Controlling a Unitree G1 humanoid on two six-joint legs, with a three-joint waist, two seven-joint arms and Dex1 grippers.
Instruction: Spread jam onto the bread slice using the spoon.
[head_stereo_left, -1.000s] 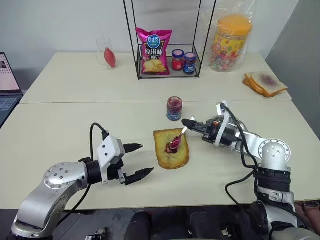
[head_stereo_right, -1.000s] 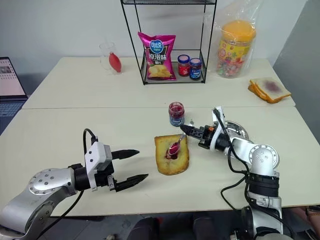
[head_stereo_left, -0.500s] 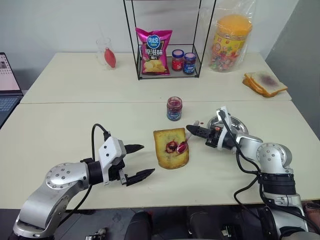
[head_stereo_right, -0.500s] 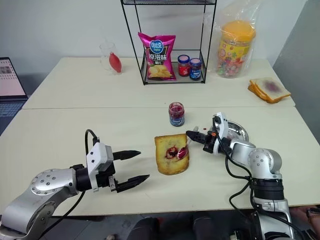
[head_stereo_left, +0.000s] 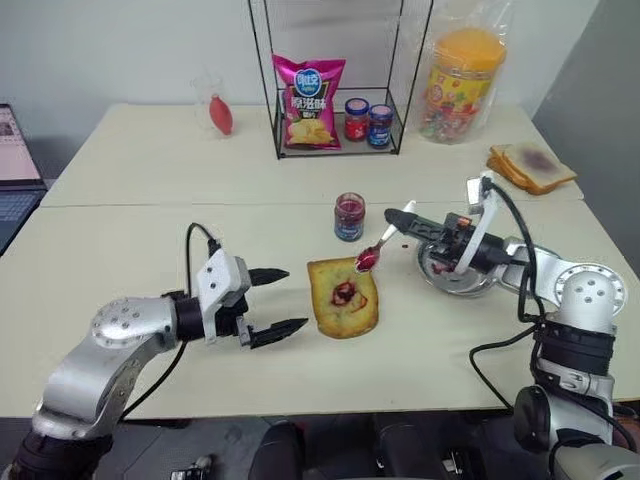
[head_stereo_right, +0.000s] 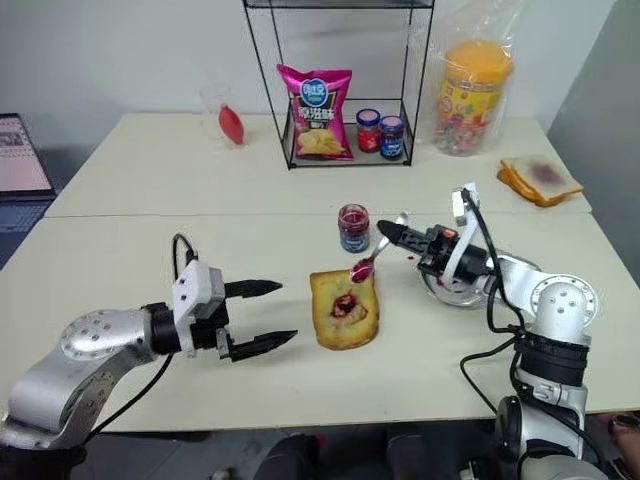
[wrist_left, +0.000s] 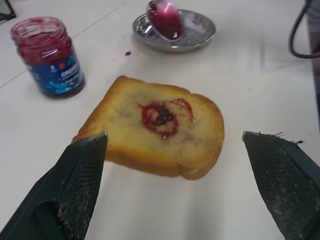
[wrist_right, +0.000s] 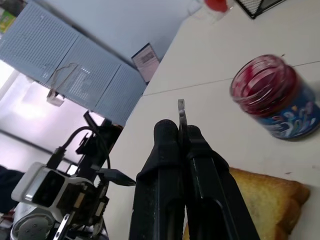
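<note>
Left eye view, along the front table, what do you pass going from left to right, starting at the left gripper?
Left gripper, open → bread slice with a dab of jam → spoon, held above the bread's right edge → right gripper, shut on the spoon's handle → metal dish.

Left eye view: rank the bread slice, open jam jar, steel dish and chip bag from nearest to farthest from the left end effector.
1. Bread slice, just beside the left end effector.
2. Open jam jar, beyond the bread.
3. Steel dish, far side of the bread.
4. Chip bag, in the wire rack.
</note>
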